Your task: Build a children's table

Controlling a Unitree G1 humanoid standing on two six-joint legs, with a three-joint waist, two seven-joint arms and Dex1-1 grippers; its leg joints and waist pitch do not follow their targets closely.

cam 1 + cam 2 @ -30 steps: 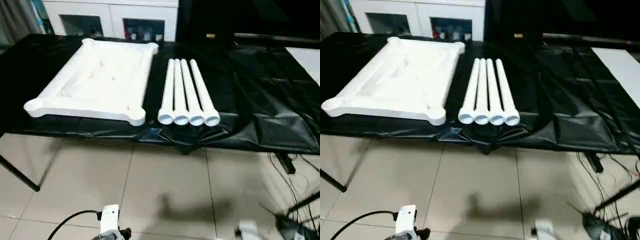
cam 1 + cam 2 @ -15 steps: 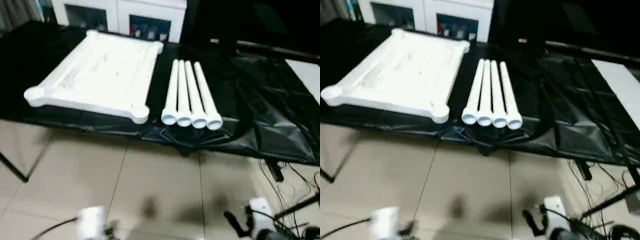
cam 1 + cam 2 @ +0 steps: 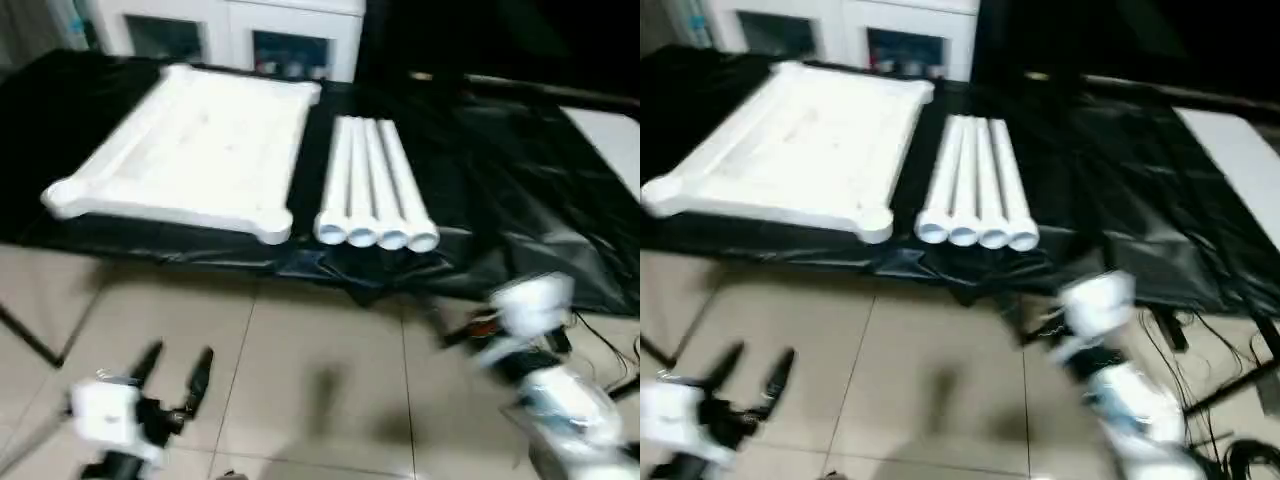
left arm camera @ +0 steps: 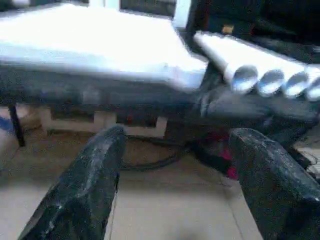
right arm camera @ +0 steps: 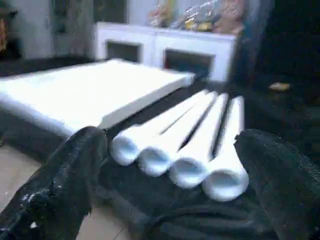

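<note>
A big table (image 3: 520,200) with a black sheet on it stands ahead. A white top (image 3: 195,150) lies on its left part. It is flat, with the ribbed side up. It has round sockets at its corners. One near corner socket (image 3: 272,228) sits close to the table's near edge.

Four white legs (image 3: 375,185) lie just to the right of the top. They lie side by side and touch each other. Their open round ends (image 5: 172,167) point to the near edge. The thin ends point far away.

A white cabinet (image 3: 230,35) with glass doors stands behind the table, at the far left.

The floor (image 3: 300,370) is made of pale tiles.

The left gripper (image 3: 175,375) is low on the left, over the floor, near the table but not touching it. Its two black fingers (image 4: 85,185) are spread wide and hold nothing.

The right gripper (image 5: 172,175) is on the right, over the floor, close to the table's near edge. Its fingers (image 5: 60,185) are spread very wide. They hold nothing. In the right wrist view the leg ends show between them.

Some cables (image 3: 600,350) lie on the floor at the right.
</note>
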